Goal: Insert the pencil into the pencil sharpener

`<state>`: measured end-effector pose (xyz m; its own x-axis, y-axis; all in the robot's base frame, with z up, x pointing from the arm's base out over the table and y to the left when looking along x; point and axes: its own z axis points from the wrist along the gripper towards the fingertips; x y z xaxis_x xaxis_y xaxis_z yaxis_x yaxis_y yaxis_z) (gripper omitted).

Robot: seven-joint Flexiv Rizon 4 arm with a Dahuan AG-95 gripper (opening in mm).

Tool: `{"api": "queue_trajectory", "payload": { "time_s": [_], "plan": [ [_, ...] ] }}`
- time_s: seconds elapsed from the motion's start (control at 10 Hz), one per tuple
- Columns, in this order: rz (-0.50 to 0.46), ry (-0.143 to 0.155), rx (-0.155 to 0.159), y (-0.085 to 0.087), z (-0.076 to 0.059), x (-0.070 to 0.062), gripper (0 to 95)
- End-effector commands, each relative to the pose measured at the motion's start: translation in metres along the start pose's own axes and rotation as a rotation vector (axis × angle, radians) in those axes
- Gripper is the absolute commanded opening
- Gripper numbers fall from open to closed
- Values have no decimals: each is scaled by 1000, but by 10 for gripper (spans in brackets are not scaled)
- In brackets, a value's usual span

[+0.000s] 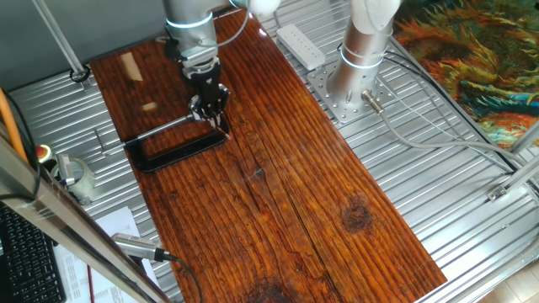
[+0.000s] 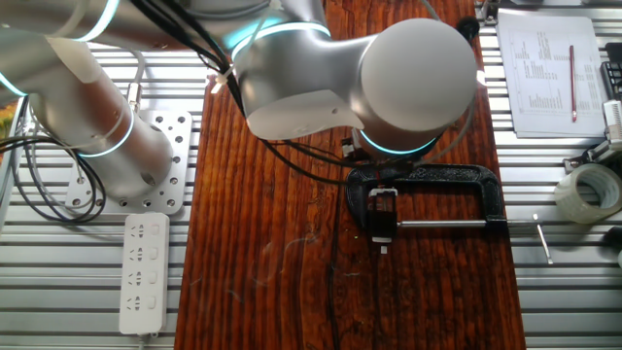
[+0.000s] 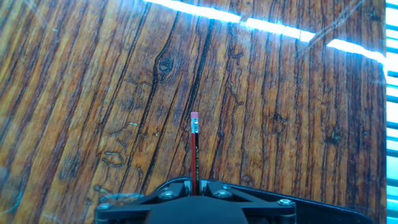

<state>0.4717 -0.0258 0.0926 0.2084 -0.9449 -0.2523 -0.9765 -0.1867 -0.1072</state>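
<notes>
My gripper is shut on the pencil, a thin dark-red stick. Its pale pink eraser end points away from the hand, over bare wood planks. In one fixed view the gripper hangs just over the black C-clamp, near the end of its silver rod. In the other fixed view the fingers sit in the clamp's mouth, largely under the arm's body. I cannot make out the pencil sharpener in any view; it may be hidden by the hand.
Two pale reflections show at the board's far left. A second arm's base and a white power strip stand beside the board. A tape roll and papers lie beyond the clamp's handle.
</notes>
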Motion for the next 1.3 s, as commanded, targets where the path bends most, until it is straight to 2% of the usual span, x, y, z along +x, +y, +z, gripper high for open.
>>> {"api": "queue_trajectory", "payload": {
  "time_s": [0.1, 0.8, 1.3],
  "plan": [
    [-3, -2, 2, 0, -1, 0, 0],
    [28, -14, 6, -5, 9, -2, 0],
    [61, -23, 5, -11, 13, -11, 0]
  ]
}}
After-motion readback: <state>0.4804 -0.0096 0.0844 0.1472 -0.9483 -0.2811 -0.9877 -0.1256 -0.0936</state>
